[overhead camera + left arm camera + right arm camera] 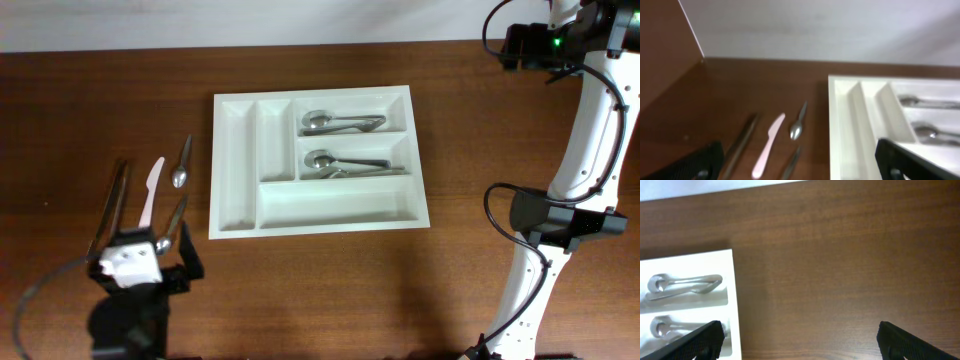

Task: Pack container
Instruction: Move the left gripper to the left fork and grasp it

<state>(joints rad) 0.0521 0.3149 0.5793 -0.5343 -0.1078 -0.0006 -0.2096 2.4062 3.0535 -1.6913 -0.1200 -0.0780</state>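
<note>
The white container lies in the middle of the table. Spoons lie in its top long compartment and in its middle one. Its bottom long compartment and two narrow ones hold nothing. Left of it on the table lie a pink knife, a spoon, a long grey utensil and another spoon. My left gripper is open and empty just below these utensils. In the left wrist view the pink knife lies between its fingers. My right gripper is open and empty over bare wood, right of the container's edge.
The right arm runs down the table's right side with loose cables. The table's far edge meets a white wall. The left wrist view shows a brown side panel at the left.
</note>
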